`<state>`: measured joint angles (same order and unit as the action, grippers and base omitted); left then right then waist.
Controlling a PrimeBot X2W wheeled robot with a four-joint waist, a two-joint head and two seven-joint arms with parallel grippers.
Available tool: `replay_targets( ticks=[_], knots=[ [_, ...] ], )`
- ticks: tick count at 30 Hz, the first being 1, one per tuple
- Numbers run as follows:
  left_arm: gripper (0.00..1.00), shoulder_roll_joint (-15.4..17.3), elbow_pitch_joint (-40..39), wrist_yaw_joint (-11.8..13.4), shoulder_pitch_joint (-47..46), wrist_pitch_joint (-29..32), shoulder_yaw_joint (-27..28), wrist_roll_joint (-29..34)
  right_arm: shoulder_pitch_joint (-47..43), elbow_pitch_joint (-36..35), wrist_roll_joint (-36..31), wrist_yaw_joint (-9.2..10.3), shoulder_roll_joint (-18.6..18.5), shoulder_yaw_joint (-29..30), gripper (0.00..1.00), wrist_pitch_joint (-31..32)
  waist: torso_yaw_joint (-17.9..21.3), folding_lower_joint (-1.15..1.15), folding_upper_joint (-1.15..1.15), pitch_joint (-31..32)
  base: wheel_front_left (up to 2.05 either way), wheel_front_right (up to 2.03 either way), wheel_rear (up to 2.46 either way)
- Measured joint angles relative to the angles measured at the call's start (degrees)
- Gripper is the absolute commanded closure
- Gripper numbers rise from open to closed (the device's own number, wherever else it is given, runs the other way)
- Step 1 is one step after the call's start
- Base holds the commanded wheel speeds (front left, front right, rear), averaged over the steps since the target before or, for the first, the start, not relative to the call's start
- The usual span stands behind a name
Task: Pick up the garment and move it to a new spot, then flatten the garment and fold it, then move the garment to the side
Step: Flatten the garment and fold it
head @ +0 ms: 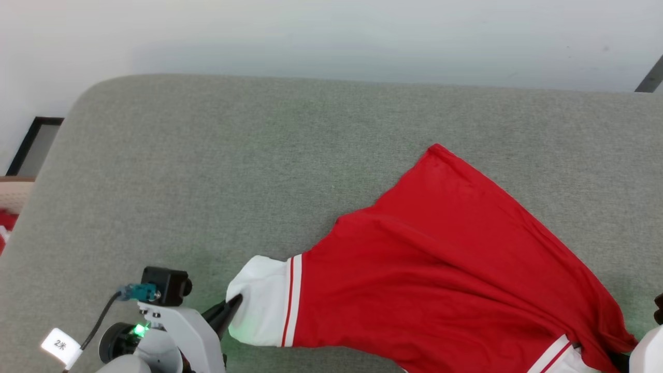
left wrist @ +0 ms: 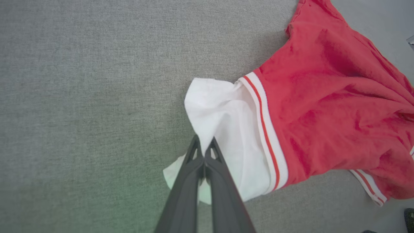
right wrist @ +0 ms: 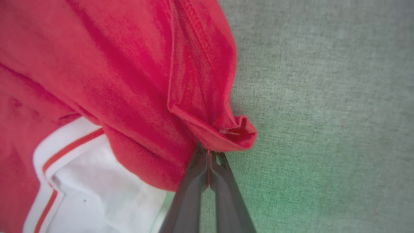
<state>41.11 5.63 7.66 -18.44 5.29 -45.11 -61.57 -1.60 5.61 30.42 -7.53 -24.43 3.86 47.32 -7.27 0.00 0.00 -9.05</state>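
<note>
The garment, a red jersey top with white panels and thin striped trim, lies spread over the right half of the grey cushion. My left gripper is shut on its white sleeve end at the lower left; in the left wrist view the dark fingers pinch the white cloth. My right gripper is shut on a bunched red hem corner of the garment, at the head view's lower right edge. The cloth between the two grips hangs slightly taut.
The grey cushion ends in a rounded far edge with a pale wall behind. At the left edge a beige basket with red-white cloth stands beside the cushion. Bare grey fabric spreads left and beyond the garment.
</note>
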Motion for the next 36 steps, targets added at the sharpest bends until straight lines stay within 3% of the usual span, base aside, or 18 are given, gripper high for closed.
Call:
replay_targets(
  ticks=[4, 6, 7, 14, 20, 25, 30, 36],
  knots=[
    [1.0, -0.09, 0.19, -0.03, -0.01, -0.11, -0.03, 0.01, 0.73, 2.58, -1.51, -0.04, 1.22, -0.27, 1.0, -2.78, 0.47, 0.0, 0.0, 0.01, 0.0, 0.0, 0.0],
    [1.0, -0.2, 0.31, -0.1, -0.03, -0.26, -0.1, 0.01, 1.26, 3.61, -2.48, -0.1, 1.31, -0.54, 0.5, -3.49, 0.5, 0.0, 0.0, 0.0, 0.0, 0.0, 0.0],
    [1.0, -0.25, 0.4, -0.11, -0.04, -0.25, -0.18, 0.01, 1.58, 3.99, -2.56, -0.11, 1.27, -0.74, 0.0, -3.49, 0.49, 0.0, 0.0, 0.06, 0.0, 0.0, 0.0],
    [1.0, -0.13, 0.33, -0.07, 0.18, -0.41, -0.12, -0.11, 1.98, 1.4, -2.1, -0.01, -0.22, -0.04, 0.0, 0.51, 0.64, 0.0, 0.0, 0.59, 0.0, 0.0, 0.0],
    [1.0, 0.02, -0.62, 0.36, 0.9, -0.63, -0.1, -0.34, -0.45, -10.05, -0.66, 0.01, -1.18, 3.52, 0.0, 6.66, 0.38, 0.0, 0.0, 0.84, 0.0, 0.0, 0.0],
    [1.0, -0.35, -1.51, 0.4, 0.79, -0.69, -0.32, -0.31, 0.93, -19.49, -1.16, 0.01, -1.37, 5.99, 0.0, 8.14, -0.62, 0.0, 0.0, 0.52, 0.0, 0.0, 0.0],
    [1.0, -1.36, -1.88, 0.05, -0.53, -0.32, -0.81, 0.2, 8.24, -22.85, -3.2, 0.01, -2.74, 1.9, 0.0, 2.45, -2.31, 0.0, 0.0, -0.26, 0.0, 0.0, 0.0],
    [1.0, -3.67, -0.79, -1.31, -3.15, 0.23, -1.77, 0.81, 21.31, -12.72, -7.24, 0.01, -3.04, -7.14, 0.0, -9.8, -4.91, 0.0, 0.0, -1.81, 0.0, 0.0, 0.0]
  ],
)
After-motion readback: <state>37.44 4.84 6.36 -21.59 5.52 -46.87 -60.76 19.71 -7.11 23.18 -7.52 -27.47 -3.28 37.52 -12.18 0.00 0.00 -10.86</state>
